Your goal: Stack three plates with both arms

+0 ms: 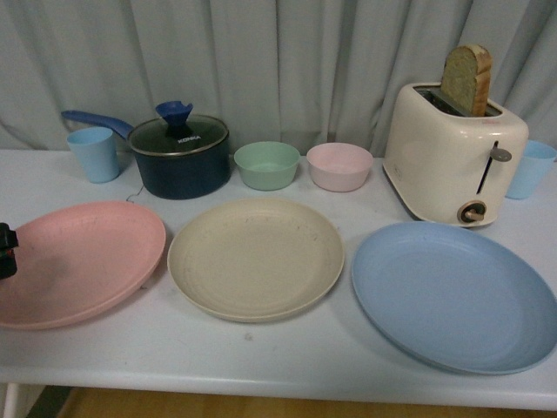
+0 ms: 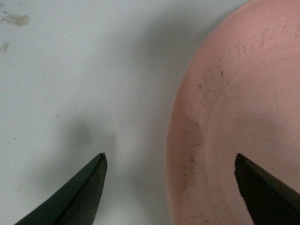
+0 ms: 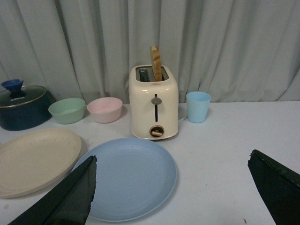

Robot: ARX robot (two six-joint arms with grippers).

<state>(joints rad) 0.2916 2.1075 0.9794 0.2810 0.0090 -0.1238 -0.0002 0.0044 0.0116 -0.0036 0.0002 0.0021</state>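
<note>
A grey pleated curtain (image 1: 287,61) is hanging behind the white bench (image 1: 261,348). Standing along its back, left to right: light blue plastic cup (image 1: 94,154); dark blue glass-lidded saucepan (image 1: 181,165); small mint-green bowl (image 1: 267,165) just beside small pink bowl (image 1: 339,166); cream toaster (image 1: 452,157) holding an upright bread slice (image 1: 467,80); second light blue cup (image 1: 531,170).

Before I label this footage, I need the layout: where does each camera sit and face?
Front view: on the robot's body, facing across the table to the curtain; only a sliver of the left arm shows.
Left wrist view: on the left wrist, looking down past the open left claw at the pink plate's rim.
Right wrist view: on the right wrist, looking past the open right claw toward the toaster.
Shared: front and right wrist both show the blue plate.
</note>
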